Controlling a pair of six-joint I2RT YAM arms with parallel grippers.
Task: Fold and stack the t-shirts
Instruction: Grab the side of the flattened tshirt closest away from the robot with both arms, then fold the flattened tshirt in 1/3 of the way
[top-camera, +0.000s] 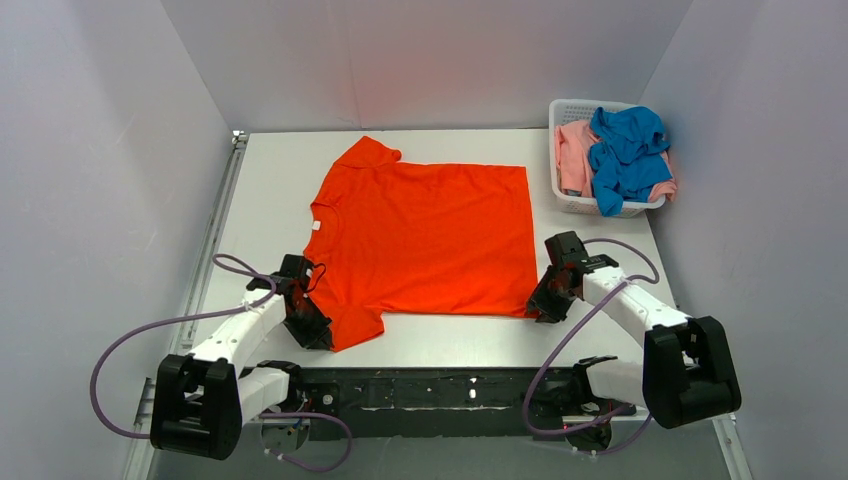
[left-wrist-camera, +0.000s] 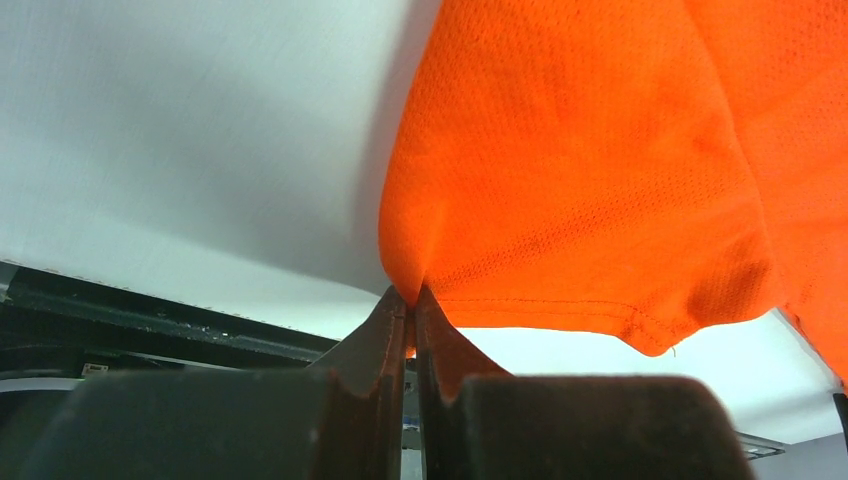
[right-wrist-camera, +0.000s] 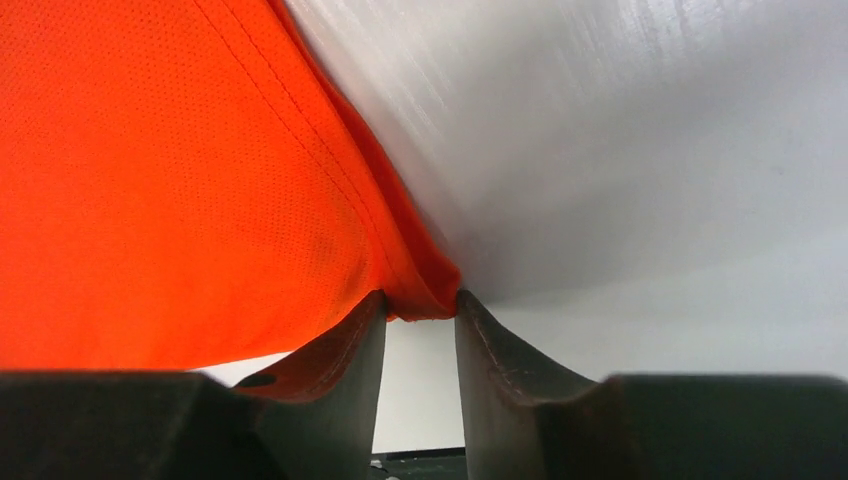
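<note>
The orange shirt (top-camera: 425, 240) lies flat mid-frame on the tabletop (top-camera: 270, 190). The left claw (left-wrist-camera: 411, 298), lower left, is pinched tight on its sleeve edge. The right claw (right-wrist-camera: 420, 305), lower right, stands partly open, its tips either side of the hem corner. The blue shirt (top-camera: 628, 150) and pink shirt (top-camera: 572, 155) sit bunched in the basket (top-camera: 565, 108), upper right.

Cannot see most of the pale pink t-shirt (top-camera: 572, 152), buried under the crumpled bright blue t-shirt (top-camera: 628, 150) in the white slotted plastic basket (top-camera: 575, 103). Cannot read the small white collar label (top-camera: 316, 226) on the bright orange-red mesh t-shirt (top-camera: 430, 240). From above, cannot make out the fingertips of the left gripper (top-camera: 320, 335) or the right gripper (top-camera: 545, 305), tucked under their black housings. Up close, only shirt corners, cropped at the frame edges, above blurred dark finger bases.
</note>
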